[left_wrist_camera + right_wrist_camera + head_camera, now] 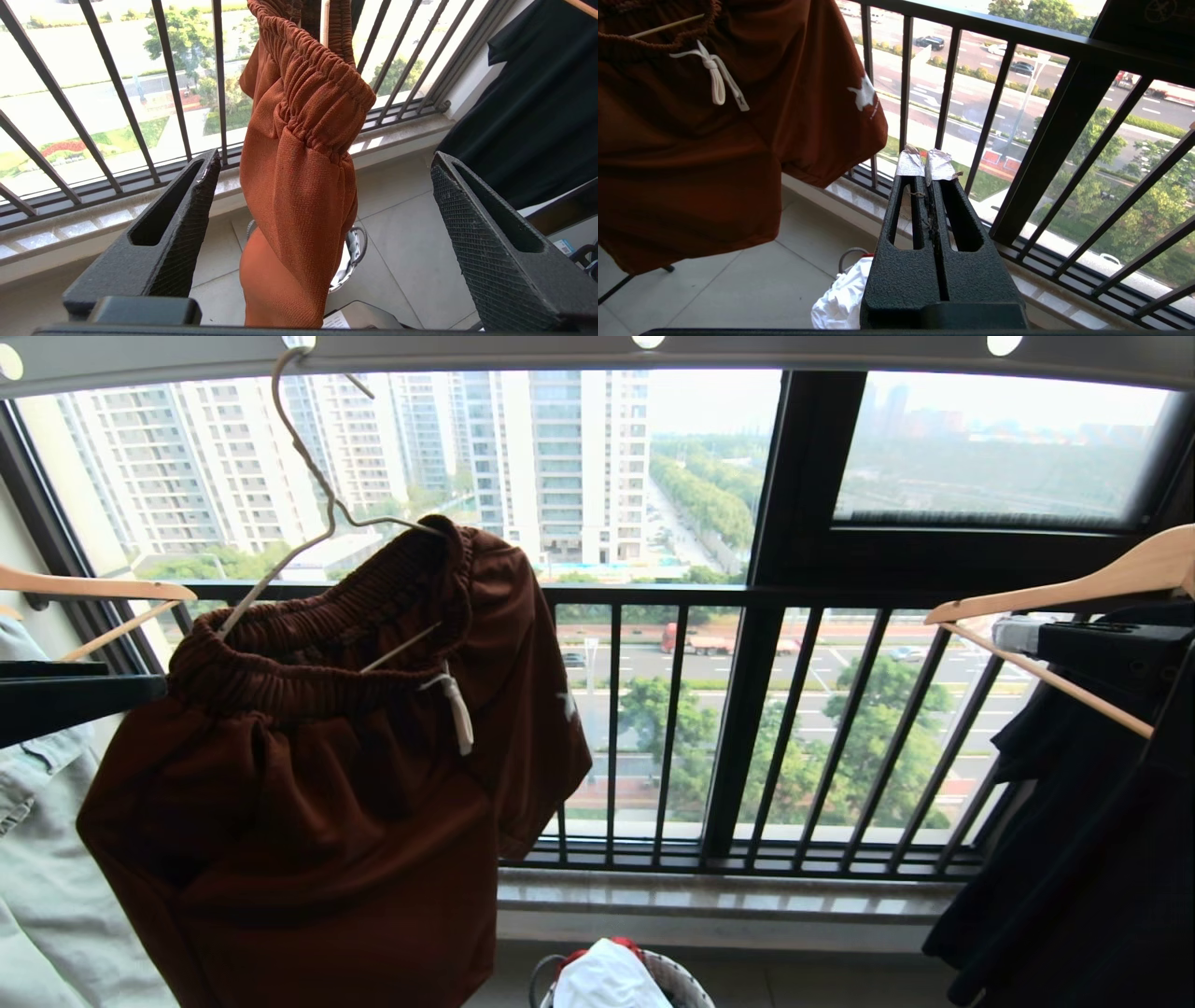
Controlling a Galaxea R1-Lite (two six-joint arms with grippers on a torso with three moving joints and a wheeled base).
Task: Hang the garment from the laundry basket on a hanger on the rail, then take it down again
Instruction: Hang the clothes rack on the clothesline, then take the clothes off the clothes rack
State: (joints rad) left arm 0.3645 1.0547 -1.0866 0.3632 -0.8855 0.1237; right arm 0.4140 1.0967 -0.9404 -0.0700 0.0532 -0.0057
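The rust-brown shorts (336, 756) hang by their gathered waistband on the thin cream hanger (308, 476), whose hook goes up into a hole of the grey rail (597, 350); the rail is cut off by the head view's upper edge, so the hook's seat cannot be made out. The hanger's hook, neck and a long sloping shoulder show above the waistband, with another short stretch showing near the white drawstring (453, 705). The left gripper (322, 186) has its jaws standing wide apart and empty, with the waistband edge of the shorts hanging in the gap between them, clear of both fingers (187, 224). The right gripper (924, 161) is pressed together on nothing, held off to one side of the shorts, near the leg hem with the small white print (865, 93), in front of the black balustrade (1045, 140). Below it the laundry basket (686, 980) is mostly hidden by a white cloth (607, 980), and in the left wrist view it is nearly covered by the hanging shorts. Wooden hangers (1046, 597) and dark clothing (1074, 859) hang beyond the right gripper, partly cut off.
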